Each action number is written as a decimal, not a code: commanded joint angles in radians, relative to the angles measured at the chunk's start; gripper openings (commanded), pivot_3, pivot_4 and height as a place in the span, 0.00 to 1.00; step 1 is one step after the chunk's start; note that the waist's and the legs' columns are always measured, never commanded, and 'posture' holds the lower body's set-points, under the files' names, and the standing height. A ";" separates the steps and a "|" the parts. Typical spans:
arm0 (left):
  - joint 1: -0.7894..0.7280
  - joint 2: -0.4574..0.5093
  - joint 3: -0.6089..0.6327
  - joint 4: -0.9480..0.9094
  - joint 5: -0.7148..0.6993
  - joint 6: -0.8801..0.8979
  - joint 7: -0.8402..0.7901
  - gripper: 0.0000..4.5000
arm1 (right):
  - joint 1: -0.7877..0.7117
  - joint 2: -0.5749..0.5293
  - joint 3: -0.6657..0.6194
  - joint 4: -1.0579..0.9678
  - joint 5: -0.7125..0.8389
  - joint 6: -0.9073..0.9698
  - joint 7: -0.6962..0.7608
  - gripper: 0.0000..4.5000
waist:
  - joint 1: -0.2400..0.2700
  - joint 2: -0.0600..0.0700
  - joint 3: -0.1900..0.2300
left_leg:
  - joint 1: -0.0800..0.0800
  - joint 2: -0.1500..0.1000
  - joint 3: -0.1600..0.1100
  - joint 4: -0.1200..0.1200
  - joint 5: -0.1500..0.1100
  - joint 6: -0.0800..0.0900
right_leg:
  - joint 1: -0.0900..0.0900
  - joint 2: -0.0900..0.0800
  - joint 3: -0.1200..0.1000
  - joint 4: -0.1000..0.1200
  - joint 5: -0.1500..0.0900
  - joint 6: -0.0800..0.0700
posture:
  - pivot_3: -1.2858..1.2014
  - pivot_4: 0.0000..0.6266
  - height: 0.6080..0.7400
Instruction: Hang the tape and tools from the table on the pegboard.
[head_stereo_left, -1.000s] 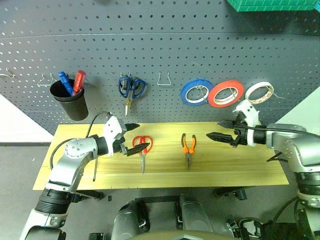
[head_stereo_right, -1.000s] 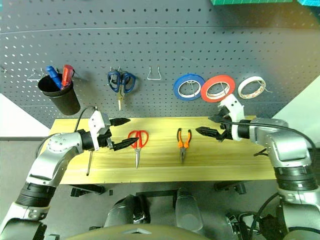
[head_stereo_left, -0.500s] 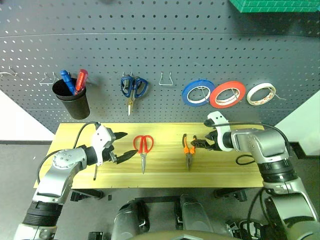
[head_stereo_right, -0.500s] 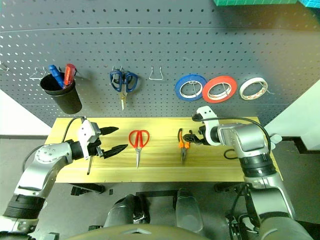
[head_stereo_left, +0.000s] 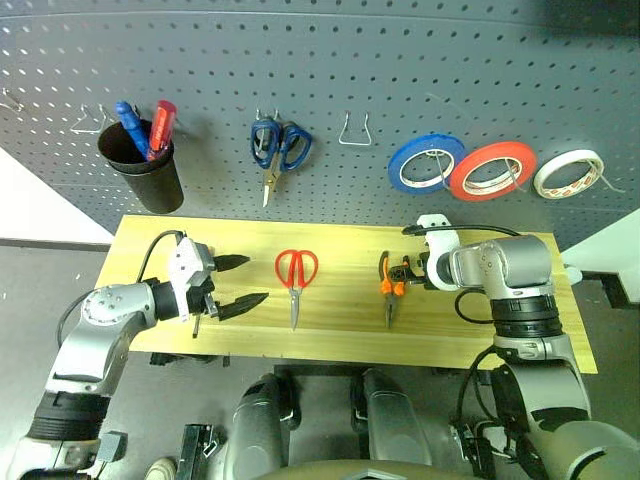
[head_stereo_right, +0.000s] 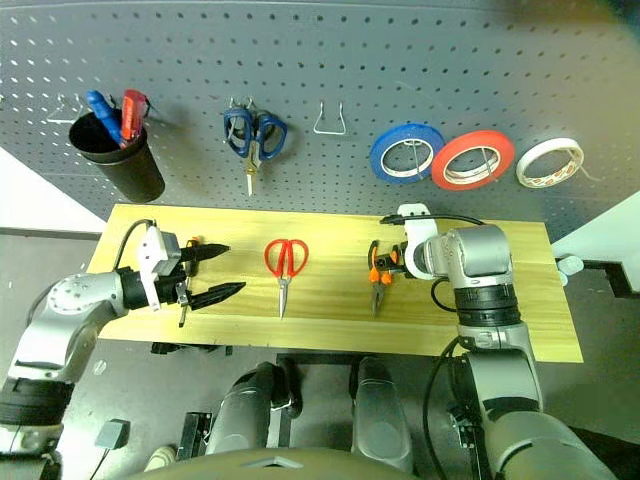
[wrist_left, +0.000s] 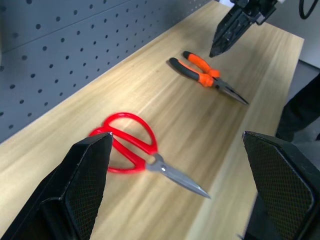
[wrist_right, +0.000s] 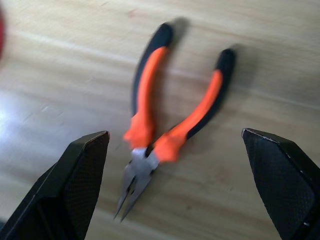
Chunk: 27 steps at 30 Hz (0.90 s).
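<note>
Hovering apart over the pliers (wrist_right: 170, 125), the right tool (head_stereo_left: 408, 282) should clamp the stiff, grippy handles mid-surface.

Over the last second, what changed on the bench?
The right gripper swung in from near the white tape and tipped down, open, over the pliers. Nothing was taken hold of. The left gripper remains open beside the red scissors, which lie unmoved on the table.

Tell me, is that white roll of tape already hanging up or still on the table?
Hanging: the white tape sits on the pegboard, beside the red roll.
</note>
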 joint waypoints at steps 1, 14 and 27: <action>-0.038 -0.010 -0.026 0.024 -0.006 0.009 -0.026 0.97 | -0.023 0.017 -0.036 -0.014 -0.010 -0.001 -0.027 0.99 | -0.001 0.000 0.012 | 0.000 0.000 0.000 -0.001 0.001 -0.002 | -0.001 0.000 0.000 0.000 0.000 0.000 | 0.51 0.63 0.95; -0.150 -0.036 -0.092 0.138 0.040 -0.015 -0.074 0.97 | -0.023 0.093 -0.065 0.010 -0.010 0.000 -0.073 0.99 | -0.002 -0.002 0.058 | -0.005 0.001 0.003 -0.005 0.004 -0.006 | -0.007 0.002 0.001 0.000 0.000 0.001 | 0.50 0.66 0.95; -0.119 -0.039 -0.093 0.121 0.053 -0.022 -0.071 0.97 | -0.007 0.171 -0.035 0.069 -0.050 -0.054 -0.134 0.99 | -0.003 -0.004 0.067 | -0.005 0.001 0.003 -0.013 0.006 -0.008 | -0.009 0.002 0.001 -0.003 0.000 0.001 | 0.51 0.66 0.95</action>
